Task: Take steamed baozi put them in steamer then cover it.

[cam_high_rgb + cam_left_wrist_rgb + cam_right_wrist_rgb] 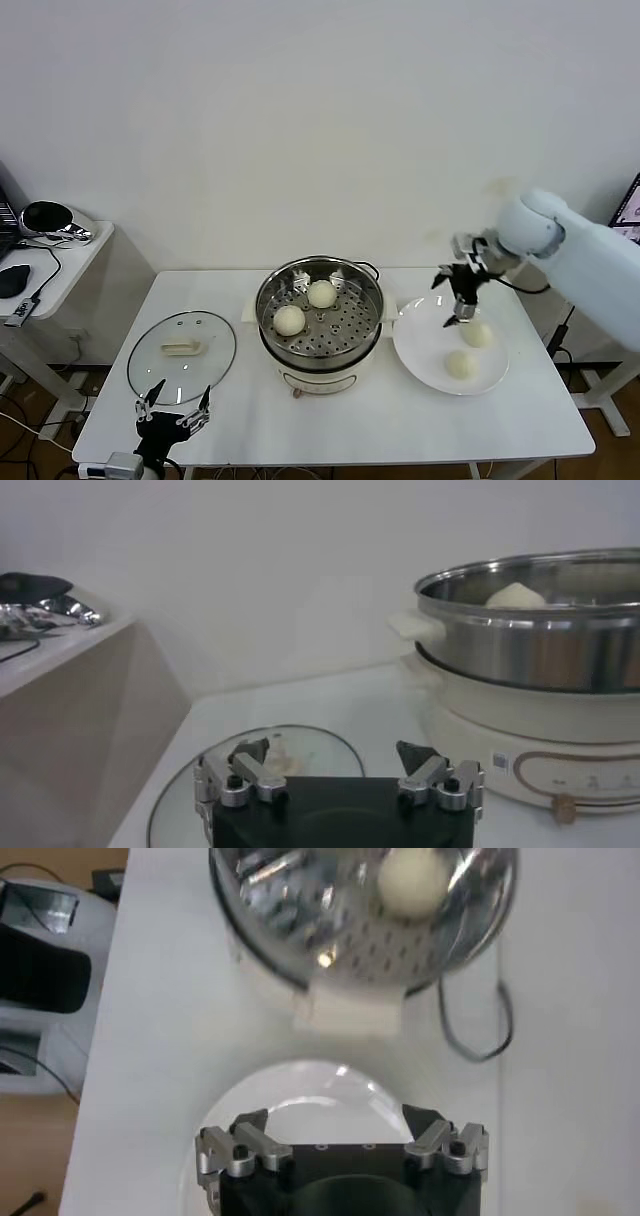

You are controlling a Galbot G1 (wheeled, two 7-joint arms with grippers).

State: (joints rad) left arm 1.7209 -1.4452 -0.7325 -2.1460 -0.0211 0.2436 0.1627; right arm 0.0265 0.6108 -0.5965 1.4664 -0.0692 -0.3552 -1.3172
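Steamer: steamer (320,325) stands mid-table, uncovered, perforated tray showing; the left wrist view shows its steel wall (540,640) on the cream base
Buns in steamer: two steamed baozi on the tray, one toward the back (322,293), one nearer the left side (289,320); apart from each other
Buns left on plate: two more, the farther one (477,334) and the nearer one (460,365), both on the white plate (420,350) just right of the steamer
Lid: glass lid (182,357) lies flat on the table to the left of the steamer, well apart from it, handle up
Right gripper: right gripper (462,300) hangs above the plate, still well up from the buns, jaws spread wide with nothing between them; the right wrist view shows its empty fingers (235,1148) over the plate rim
Left gripper: left gripper (175,408) waits at the near table edge beside the lid, jaws wide apart and empty
Progress: about half the loading looks done, judging by two in and two out
Left to do: pick the two plate buns, place them on the tray, then set the lid on the pot
Step in hand: likely a reach for the farther plate bun
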